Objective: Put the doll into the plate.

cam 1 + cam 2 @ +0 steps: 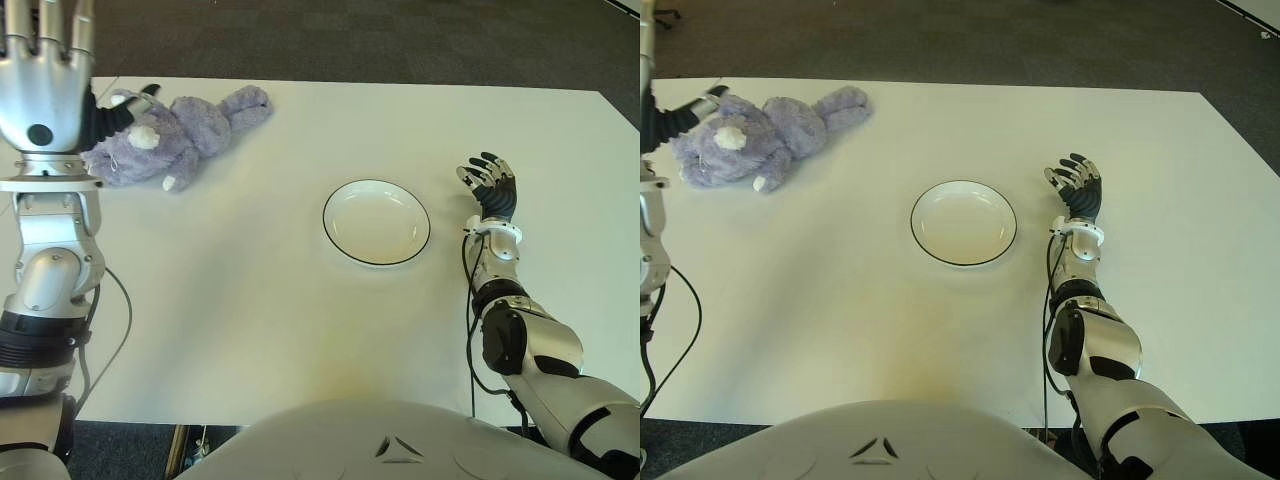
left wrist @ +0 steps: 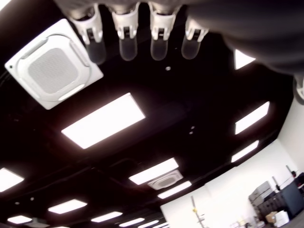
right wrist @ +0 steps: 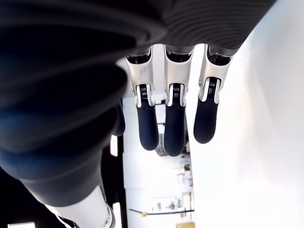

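A purple plush doll (image 1: pixel 185 130) lies on its side at the far left of the white table (image 1: pixel 250 330). The white plate (image 1: pixel 376 222) with a dark rim stands near the table's middle and holds nothing. My left hand (image 1: pixel 45 60) is raised high at the left edge, close to the camera and in front of the doll's left end. Its fingers (image 2: pixel 128 38) point straight up at the ceiling and hold nothing. My right hand (image 1: pixel 490 185) shows just right of the plate, fingers (image 3: pixel 173 128) spread and holding nothing.
Dark carpet lies beyond the table's far edge. Cables hang beside both forearms near the front edge of the table.
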`<control>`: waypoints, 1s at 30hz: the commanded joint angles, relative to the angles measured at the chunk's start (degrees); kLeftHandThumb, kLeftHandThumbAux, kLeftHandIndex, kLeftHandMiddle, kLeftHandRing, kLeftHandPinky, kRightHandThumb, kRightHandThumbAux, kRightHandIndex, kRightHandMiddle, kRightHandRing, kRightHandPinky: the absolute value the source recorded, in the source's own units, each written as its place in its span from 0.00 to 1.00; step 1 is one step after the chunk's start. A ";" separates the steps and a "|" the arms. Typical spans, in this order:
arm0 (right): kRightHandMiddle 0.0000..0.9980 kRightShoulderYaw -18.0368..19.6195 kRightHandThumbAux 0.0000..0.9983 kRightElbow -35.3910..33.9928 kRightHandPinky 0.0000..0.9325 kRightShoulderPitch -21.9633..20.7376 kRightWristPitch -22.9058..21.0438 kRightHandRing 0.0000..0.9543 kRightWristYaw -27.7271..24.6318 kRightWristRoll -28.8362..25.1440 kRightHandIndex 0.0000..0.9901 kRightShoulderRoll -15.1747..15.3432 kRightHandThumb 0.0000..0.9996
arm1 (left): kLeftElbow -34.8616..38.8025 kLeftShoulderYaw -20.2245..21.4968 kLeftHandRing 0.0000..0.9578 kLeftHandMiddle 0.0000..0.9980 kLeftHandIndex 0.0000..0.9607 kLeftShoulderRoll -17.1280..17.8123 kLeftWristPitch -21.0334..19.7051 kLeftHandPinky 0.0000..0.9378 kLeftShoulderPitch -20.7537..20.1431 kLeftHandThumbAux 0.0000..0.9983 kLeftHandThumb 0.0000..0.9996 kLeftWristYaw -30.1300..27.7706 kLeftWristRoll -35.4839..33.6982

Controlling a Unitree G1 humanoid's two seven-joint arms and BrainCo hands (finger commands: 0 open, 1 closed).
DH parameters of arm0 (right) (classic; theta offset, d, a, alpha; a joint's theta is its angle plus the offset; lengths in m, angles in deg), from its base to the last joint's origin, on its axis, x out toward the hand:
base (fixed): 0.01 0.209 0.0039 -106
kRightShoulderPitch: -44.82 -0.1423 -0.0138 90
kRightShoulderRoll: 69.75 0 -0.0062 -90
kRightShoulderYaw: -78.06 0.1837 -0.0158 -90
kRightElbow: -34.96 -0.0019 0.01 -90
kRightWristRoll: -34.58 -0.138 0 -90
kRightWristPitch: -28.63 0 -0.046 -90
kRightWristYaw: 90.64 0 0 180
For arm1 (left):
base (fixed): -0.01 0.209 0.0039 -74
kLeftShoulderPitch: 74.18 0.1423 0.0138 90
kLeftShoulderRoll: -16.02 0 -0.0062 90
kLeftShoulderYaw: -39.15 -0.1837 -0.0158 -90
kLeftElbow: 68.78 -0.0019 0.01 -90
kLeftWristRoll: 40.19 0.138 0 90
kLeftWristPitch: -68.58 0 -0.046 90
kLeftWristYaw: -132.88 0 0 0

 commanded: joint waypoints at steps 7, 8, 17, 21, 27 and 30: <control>0.32 -0.05 0.86 7.75 0.36 10.90 -8.32 0.35 1.12 -0.21 0.23 -4.90 0.27 | -10.03 6.11 0.00 0.00 0.00 -0.44 -1.35 0.00 1.34 0.15 0.11 -1.30 -8.53; 0.32 -0.20 0.86 7.76 0.36 10.92 -8.33 0.35 1.19 -0.04 0.23 -4.84 0.27 | -11.89 6.37 0.00 0.00 0.00 -0.58 -1.22 0.00 0.64 0.15 0.11 -0.56 -9.54; 0.32 0.40 0.87 7.81 0.36 10.53 -7.93 0.34 0.52 -0.68 0.24 -4.91 0.26 | -42.79 5.10 0.00 0.00 0.00 -2.68 5.84 0.00 -11.96 0.25 0.06 10.09 -18.70; 0.32 1.24 0.87 7.83 0.37 10.37 -7.98 0.35 -0.46 -1.51 0.24 -4.88 0.27 | -55.43 6.63 0.00 0.00 0.00 -3.60 13.63 0.01 -17.41 0.29 0.04 11.42 -24.92; 0.32 2.09 0.87 7.92 0.37 10.26 -8.65 0.35 -1.34 -2.18 0.24 -4.36 0.31 | -68.31 8.82 0.00 0.00 0.00 -6.99 18.29 0.00 -26.88 0.36 0.00 3.99 -33.23; 0.32 2.46 0.86 7.94 0.35 10.18 -8.84 0.35 -1.87 -2.46 0.24 -4.17 0.31 | -74.79 9.27 0.00 0.00 0.00 -8.89 19.42 0.00 -30.94 0.37 0.00 0.69 -35.83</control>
